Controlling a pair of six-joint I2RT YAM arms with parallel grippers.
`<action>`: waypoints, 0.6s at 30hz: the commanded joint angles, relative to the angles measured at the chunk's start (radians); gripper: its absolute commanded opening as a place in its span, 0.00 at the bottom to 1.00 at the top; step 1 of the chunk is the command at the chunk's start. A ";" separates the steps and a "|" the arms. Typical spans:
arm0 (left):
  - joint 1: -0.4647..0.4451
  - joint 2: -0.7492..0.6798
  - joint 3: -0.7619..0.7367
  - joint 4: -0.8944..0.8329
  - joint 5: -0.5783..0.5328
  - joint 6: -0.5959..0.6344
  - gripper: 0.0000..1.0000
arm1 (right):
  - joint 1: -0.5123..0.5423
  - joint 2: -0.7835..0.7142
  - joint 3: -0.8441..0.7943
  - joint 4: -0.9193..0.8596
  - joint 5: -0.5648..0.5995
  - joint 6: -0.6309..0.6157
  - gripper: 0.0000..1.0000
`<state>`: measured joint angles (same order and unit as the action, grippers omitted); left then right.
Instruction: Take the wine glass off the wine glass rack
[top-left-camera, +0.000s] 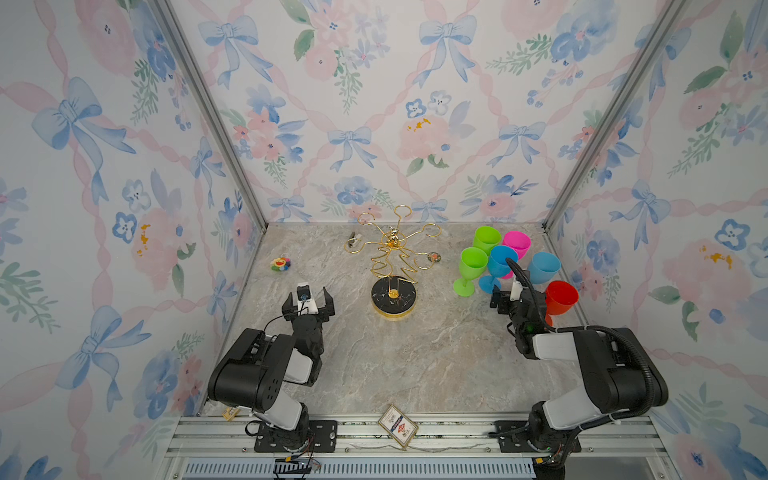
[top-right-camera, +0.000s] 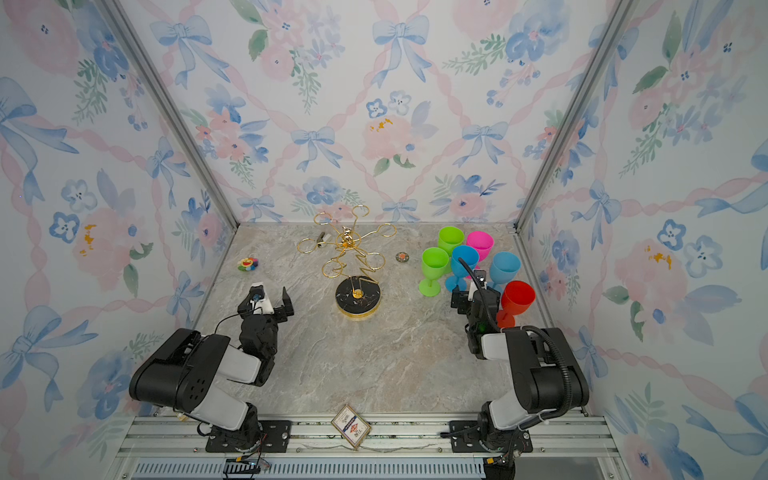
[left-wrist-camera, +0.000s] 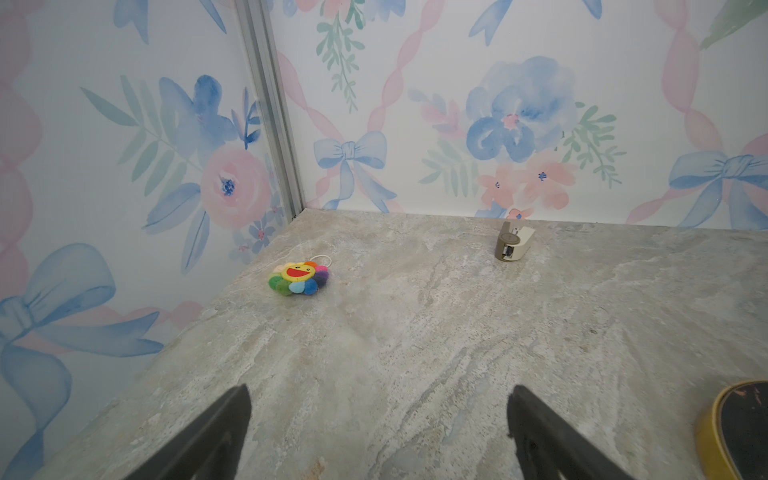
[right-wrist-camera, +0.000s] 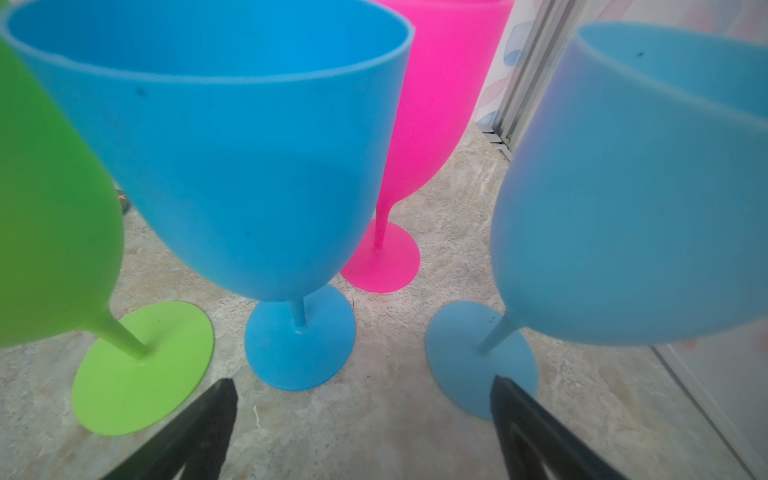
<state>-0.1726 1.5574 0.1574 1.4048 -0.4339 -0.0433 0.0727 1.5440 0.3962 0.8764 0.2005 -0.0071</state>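
Gold wire wine glass rack (top-left-camera: 392, 242), spiral stem on a round black gold-rimmed base (top-left-camera: 393, 296), stands upright at mid tabletop (top-left-camera: 395, 365), toward the back wall. All six loop-ended arms are bare in both top views; no glass hangs from any. Six plastic wine glasses stand on their feet, stems vertical, clustered at the right rear corner: two green wine glasses (top-left-camera: 473, 262), a deep blue wine glass (top-left-camera: 500, 258), a pink wine glass (top-left-camera: 516, 244), a pale blue wine glass (top-left-camera: 543, 267) and a red wine glass (top-left-camera: 561, 296).

Right hand (right-wrist-camera: 363, 384): fingers spread wide, nothing between them, low and just in front of the two blue glasses. One finger overlaps the pale blue foot in the wrist view; contact cannot be told.

Left hand (top-left-camera: 308, 296): likewise spread wide and empty, near the rack's base on its left, aimed at the back-left corner rather than at the rack.

Judgement: removal appears complete; nothing is left on the rack to lift. The rack lies well to the left of the right hand across bare tabletop; the left hand is the nearer.

Room: centre and front of the tabletop are open. The right side is tight, with the red glass just beside the right arm near the side wall; a careless pull-back could topple one. Rainbow plush flower (top-left-camera: 280, 264) lies apart from both hands
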 joint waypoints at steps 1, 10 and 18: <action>0.032 0.004 0.019 -0.016 0.033 -0.044 0.98 | -0.007 0.004 -0.007 0.032 -0.012 0.012 0.97; 0.035 0.004 0.017 -0.016 0.041 -0.046 0.98 | -0.007 0.004 -0.007 0.032 -0.012 0.012 0.97; 0.035 0.001 0.016 -0.017 0.041 -0.046 0.98 | -0.008 0.004 -0.005 0.030 -0.015 0.012 0.97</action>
<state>-0.1425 1.5574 0.1593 1.3891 -0.4026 -0.0799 0.0727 1.5440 0.3962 0.8768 0.1932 -0.0071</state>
